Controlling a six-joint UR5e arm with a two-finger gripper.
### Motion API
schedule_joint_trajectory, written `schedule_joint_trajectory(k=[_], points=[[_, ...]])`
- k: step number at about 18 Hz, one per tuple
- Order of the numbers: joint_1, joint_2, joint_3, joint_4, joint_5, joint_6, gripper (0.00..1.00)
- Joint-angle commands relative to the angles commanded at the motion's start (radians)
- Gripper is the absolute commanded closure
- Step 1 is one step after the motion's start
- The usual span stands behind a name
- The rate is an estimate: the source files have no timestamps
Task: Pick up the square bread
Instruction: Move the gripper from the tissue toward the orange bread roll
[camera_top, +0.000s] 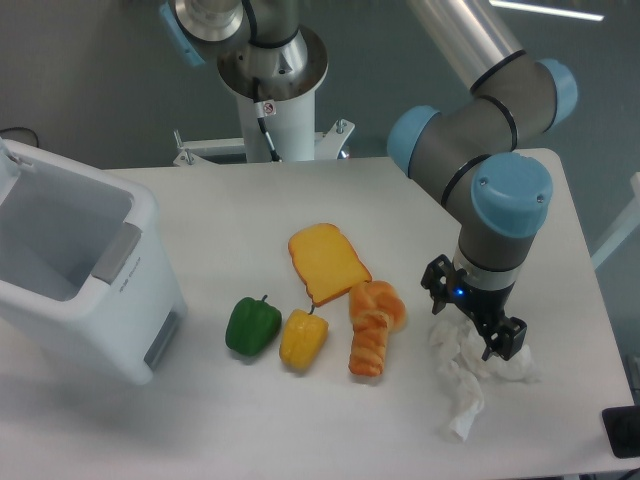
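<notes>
The square bread (327, 262) lies flat near the middle of the table, yellow-orange with a darker crust edge. My gripper (470, 343) is to its right, pointing down high over a crumpled white tissue (470, 375). Its fingers are in plain view below the wrist, so I can tell that it is open. It is well apart from the bread.
A long twisted orange loaf (372, 326) lies just right of the bread's lower corner. A yellow pepper (303, 338) and a green pepper (252, 325) sit in front of the bread. A white bin (80, 275) stands at the left.
</notes>
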Motion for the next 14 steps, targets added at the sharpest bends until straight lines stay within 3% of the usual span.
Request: schedule_joint_trajectory(k=[5, 10, 14], points=[[-0.014, -0.015, -0.005, 0.003, -0.002, -0.021, 0.0], [-0.04, -0.031, -0.032, 0.06, -0.003, -0.239, 0.0], [-0.057, -0.029, -0.086, 0.075, 0.0, -0.316, 0.0]])
